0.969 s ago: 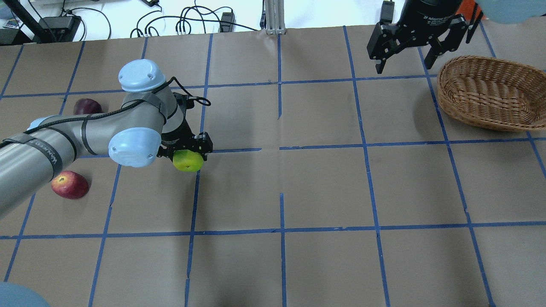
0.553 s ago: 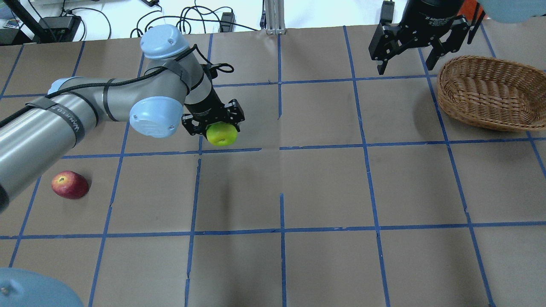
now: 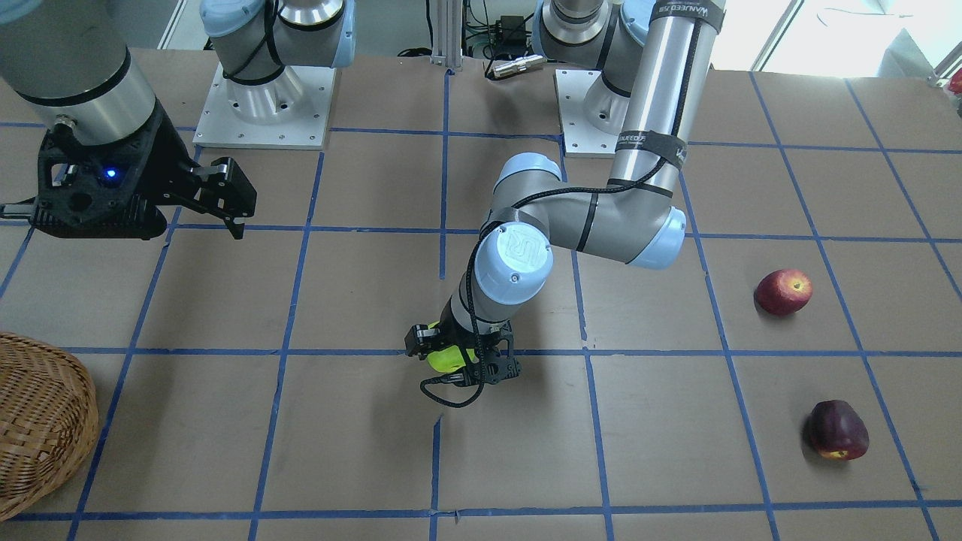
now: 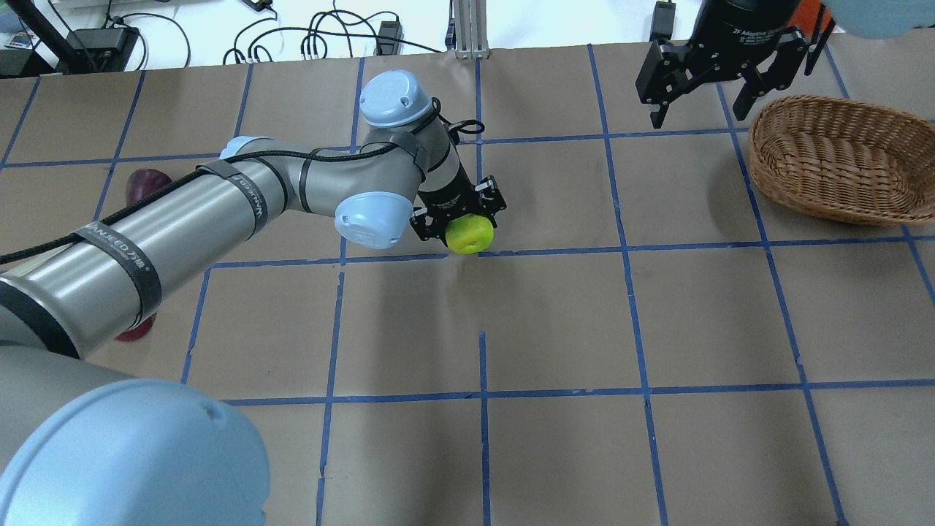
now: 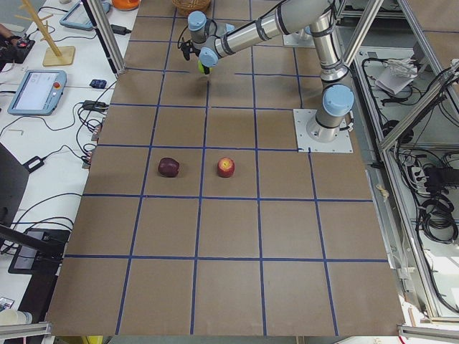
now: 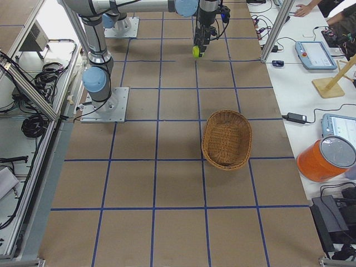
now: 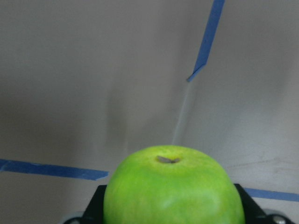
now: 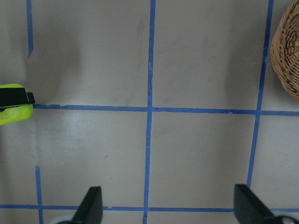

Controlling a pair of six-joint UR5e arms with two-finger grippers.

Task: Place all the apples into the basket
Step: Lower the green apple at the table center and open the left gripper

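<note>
Left hand (image 4: 462,218) is clamped on the lime green apple (image 4: 470,234), fingers on either side of it and stem end visible in the wrist view. The apple is held off the desk, with its shadow on the brown paper below. It is well apart from the basket (image 4: 825,157), about mid-desk on the basket's left in the overhead view, over a blue tape line.

Right hand (image 4: 696,117) has its fingers spread wide with nothing between them. It hangs above the desk near the basket's far-left rim, not touching it. Its wrist view shows bare paper, tape lines and a bit of the basket rim at the edge.

The basket sits upright on the desk at the robot's right end.

Red apple (image 3: 783,291) and dark maroon apple (image 3: 837,430) both lie on the desk at the end opposite the basket, far from it. They are near each other but not touching, and the maroon one is further from the robot base. In the overhead view the left arm partly hides both. All three apples are outside the basket.
</note>
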